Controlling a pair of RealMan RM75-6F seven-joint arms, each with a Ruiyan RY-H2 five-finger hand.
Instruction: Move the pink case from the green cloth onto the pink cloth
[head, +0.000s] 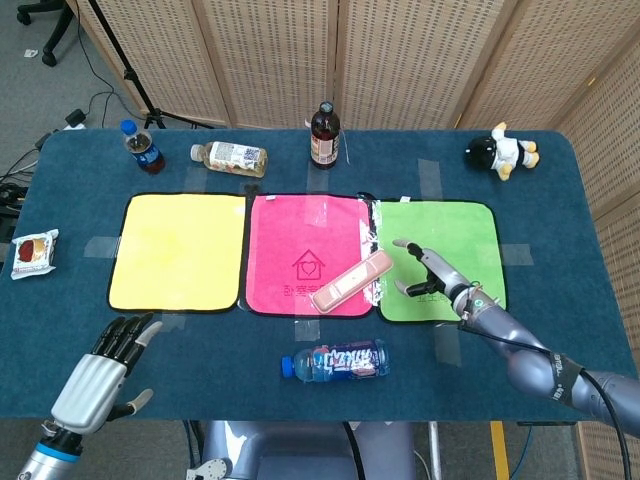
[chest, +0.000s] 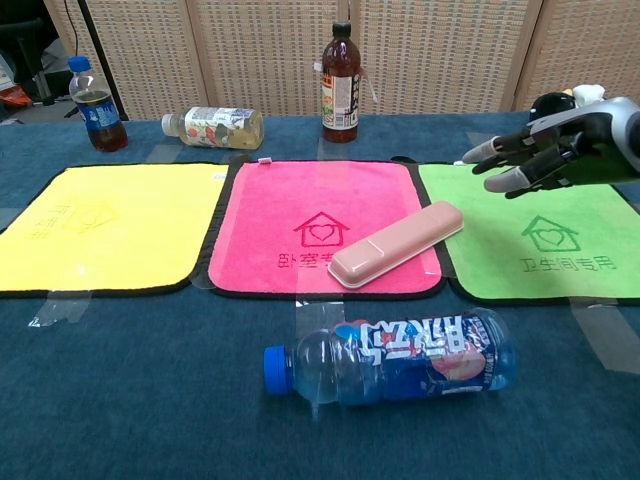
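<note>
- The pink case (chest: 397, 244) lies flat on the pink cloth (chest: 290, 215), slanting across its near right corner.
- The case's far end sticks out a little past the cloth's right edge. It reaches over the strip between the cloths onto the green cloth.
- The green cloth (chest: 560, 255) has nothing on it but the case's far end.
- The right hand (chest: 535, 155) hangs in the air over the green cloth. Its fingers are spread and it holds nothing. It is not touching the case.
- The left hand (head: 105, 360) is low at the near left of the tabletop (head: 560, 190). Its fingers are straight and it holds nothing too.
- The step looks close to the end: the case is set down and let go. The job seems almost done.
- The next move calls for the right hand to go back to the case and shift its far end off the green cloth.
- In the chest view the right arm is cut off at the edge. In the head view the left arm is cut off at the bottom.
</note>
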